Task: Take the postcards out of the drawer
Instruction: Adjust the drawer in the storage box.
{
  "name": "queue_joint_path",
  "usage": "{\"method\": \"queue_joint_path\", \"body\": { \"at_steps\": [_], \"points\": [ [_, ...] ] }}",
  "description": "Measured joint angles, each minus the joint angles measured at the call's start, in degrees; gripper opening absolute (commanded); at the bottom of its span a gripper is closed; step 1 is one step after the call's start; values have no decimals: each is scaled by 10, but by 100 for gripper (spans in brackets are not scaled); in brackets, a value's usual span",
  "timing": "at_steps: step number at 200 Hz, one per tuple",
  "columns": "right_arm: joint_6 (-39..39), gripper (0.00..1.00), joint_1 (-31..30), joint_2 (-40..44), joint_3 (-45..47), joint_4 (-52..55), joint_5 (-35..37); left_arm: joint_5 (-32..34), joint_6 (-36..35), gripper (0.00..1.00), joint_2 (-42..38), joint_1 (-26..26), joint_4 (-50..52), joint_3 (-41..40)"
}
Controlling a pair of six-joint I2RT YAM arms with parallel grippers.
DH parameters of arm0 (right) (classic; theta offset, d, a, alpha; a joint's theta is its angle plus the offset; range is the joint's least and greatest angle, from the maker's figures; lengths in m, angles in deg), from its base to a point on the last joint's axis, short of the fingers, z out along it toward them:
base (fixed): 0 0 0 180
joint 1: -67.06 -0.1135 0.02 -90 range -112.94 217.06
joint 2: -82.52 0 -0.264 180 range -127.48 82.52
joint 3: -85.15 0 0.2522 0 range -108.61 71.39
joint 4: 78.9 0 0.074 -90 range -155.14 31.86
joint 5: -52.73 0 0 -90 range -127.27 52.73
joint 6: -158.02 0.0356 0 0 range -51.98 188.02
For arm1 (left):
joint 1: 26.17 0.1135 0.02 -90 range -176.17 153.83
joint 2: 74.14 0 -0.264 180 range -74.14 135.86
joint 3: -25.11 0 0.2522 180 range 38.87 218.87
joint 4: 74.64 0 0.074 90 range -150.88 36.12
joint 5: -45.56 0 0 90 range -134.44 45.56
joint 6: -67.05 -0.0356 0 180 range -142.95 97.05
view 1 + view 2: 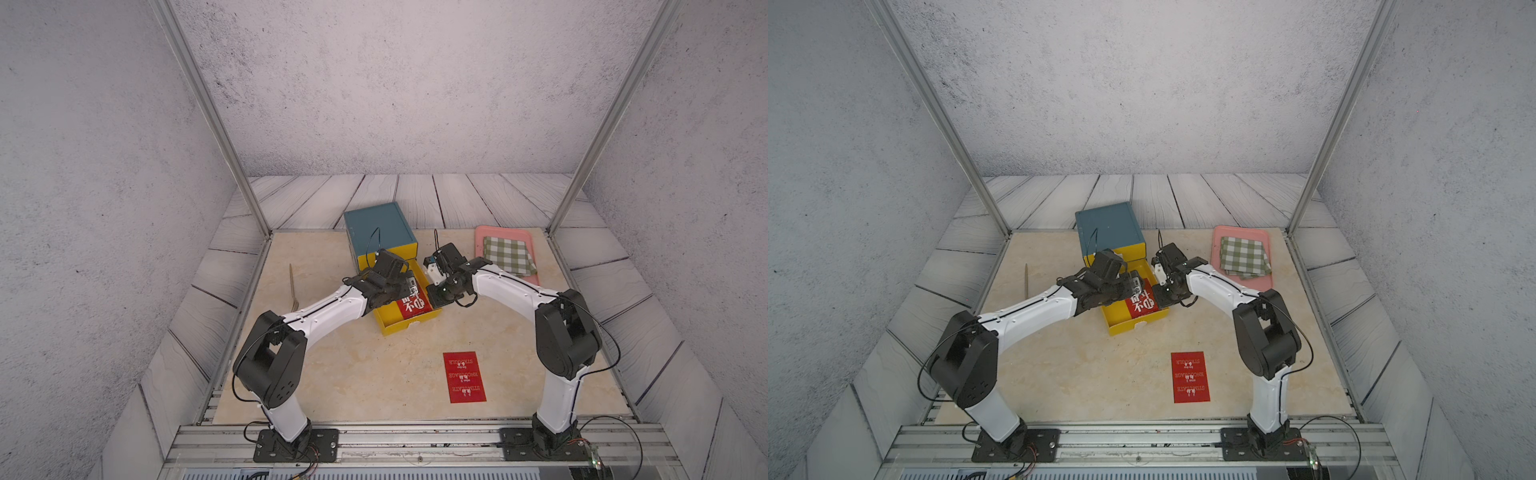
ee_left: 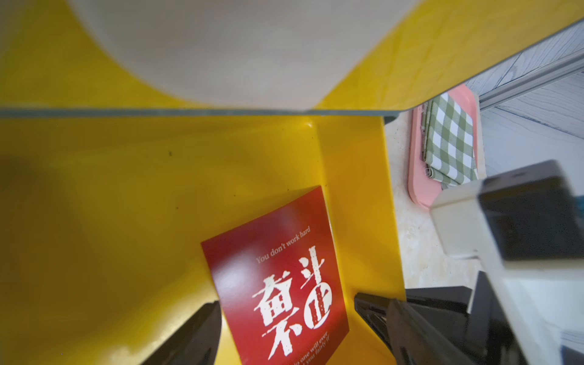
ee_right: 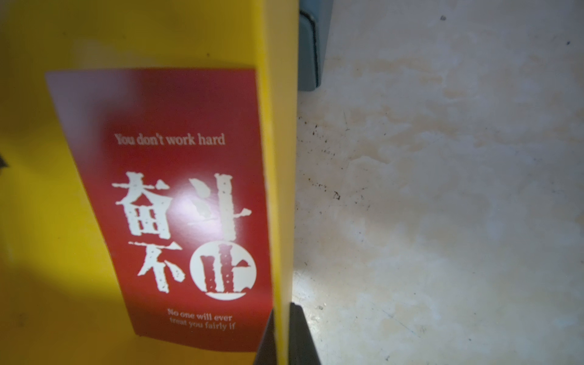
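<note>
Postcard [image 2: 271, 252] under left end effector [image 2: 286, 300]

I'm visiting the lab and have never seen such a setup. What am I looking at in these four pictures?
The left arm and right arm are robot arms bolted at the near edge of a table. Two pictures look down from one camera head above. The two close-ups come from a camera on each arm's wrist.

On the table stands a teal box with its yellow drawer pulled out. One red postcard lies inside, and a second postcard lies out on the table. There is also a pink tray holding a checked cloth, and a thin golden utensil.

The right tool is shut on the drawer's side wall. The left tool is open over the red postcard, holding nothing.
</note>
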State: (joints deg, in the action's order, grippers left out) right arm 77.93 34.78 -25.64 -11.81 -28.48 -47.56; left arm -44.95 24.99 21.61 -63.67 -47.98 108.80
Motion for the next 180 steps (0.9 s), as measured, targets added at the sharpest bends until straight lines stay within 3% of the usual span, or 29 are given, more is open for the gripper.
{"method": "queue_joint_path", "body": {
  "at_steps": [26, 74, 120, 180],
  "points": [
    [0, 5, -2, -1, -5, 5, 4, 23, -37, 89, -47, 6, 25, 19],
    [7, 4, -8, -2, -18, 15, 13, 49, -127, 91, -90, 51, 69, 125],
    [21, 2, -9, -2, -19, 15, 21, 30, -188, 91, -18, 127, 99, 223],
    [43, 0, -14, -2, -28, 23, 44, -1, -227, 91, 64, 138, 114, 250]
  ]
}}
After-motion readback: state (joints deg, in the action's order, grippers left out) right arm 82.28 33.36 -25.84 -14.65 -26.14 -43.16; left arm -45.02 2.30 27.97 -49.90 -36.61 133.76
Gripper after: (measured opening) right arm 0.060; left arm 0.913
